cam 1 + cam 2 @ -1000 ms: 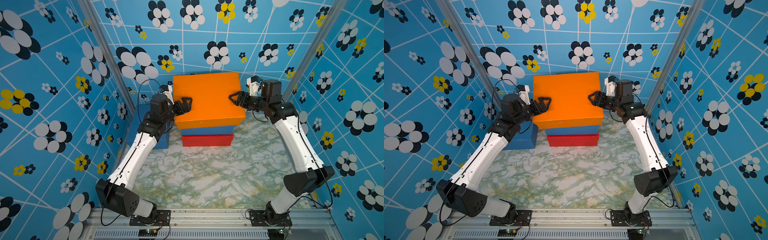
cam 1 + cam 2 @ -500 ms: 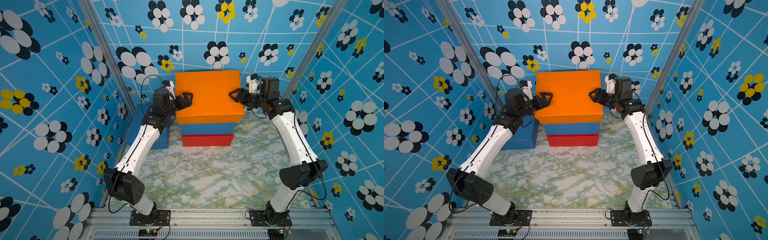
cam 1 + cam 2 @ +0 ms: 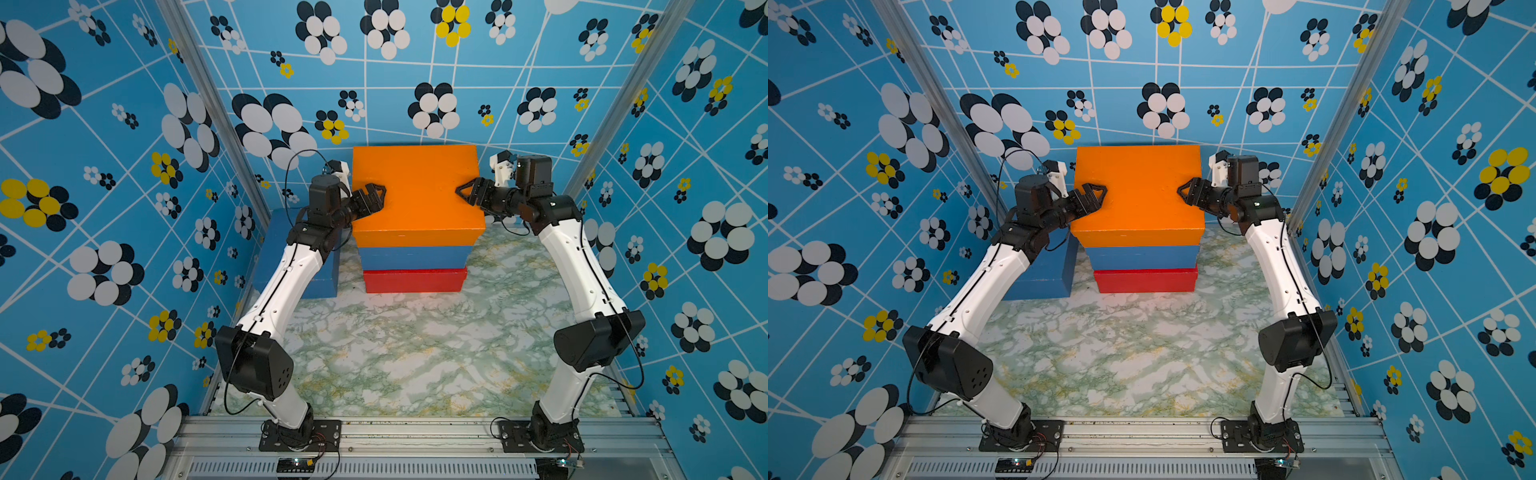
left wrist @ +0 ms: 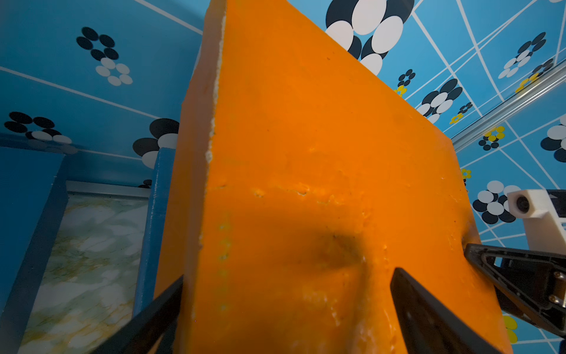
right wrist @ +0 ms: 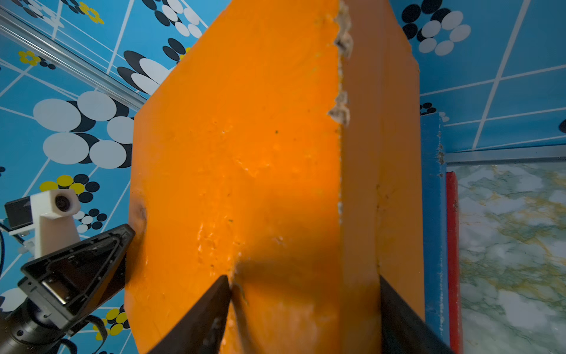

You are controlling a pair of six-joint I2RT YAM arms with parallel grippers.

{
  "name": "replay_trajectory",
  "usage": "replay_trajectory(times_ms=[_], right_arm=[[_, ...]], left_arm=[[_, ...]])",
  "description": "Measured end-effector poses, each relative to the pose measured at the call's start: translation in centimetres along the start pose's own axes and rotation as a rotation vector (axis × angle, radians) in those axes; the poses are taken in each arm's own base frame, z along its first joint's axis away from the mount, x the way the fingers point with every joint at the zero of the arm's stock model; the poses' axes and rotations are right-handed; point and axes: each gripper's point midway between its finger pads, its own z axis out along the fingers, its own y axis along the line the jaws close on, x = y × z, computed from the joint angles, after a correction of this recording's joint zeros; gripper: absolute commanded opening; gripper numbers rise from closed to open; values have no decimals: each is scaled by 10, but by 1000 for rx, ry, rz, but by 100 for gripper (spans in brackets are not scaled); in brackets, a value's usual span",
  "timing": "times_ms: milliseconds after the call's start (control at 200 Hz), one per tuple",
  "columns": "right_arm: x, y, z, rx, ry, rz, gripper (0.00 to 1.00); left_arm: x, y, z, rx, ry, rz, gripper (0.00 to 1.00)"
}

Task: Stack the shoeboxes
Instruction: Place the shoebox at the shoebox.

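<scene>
Evidently seating the orange shoebox (image 3: 415, 195) on the stack at 12 o'clock of the marble table (image 3: 395, 353), above the blue shoebox (image 3: 415, 257) and the red shoebox (image 3: 415, 280) at the bottom. Takes it from both ends, since no single jaw span could cover such a width: left gripper (image 3: 374, 198) clamped on the 9 o'clock edge, right gripper (image 3: 463, 193) clamped on the 3 o'clock edge. Shows in each wrist view one finger (image 4: 422, 306) on the lid and its partner below the rim, jaws spread and pressed to the cardboard, with a shallow dent in the lid near the left one. Holds the load level that way, probably, and square to the boxes beneath. Looks to be resting on the blue one, but cannot confirm contact from above. Leaves the second blue shoebox (image 3: 322, 278) at 10 o'clock on the table, just beside the stack and half under the left arm; likely next to go on top.
</scene>
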Motion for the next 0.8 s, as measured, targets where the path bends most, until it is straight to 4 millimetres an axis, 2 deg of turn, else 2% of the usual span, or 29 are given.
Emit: replay_trajectory(times_ms=[330,800], right_arm=[[-3,-1,8,-17,8,7,72],[-1,-10,12,-3,18,21,73]], left_arm=[[-9,1,1,4,-14,-6,97],[0,8,12,2,10,-16,97]])
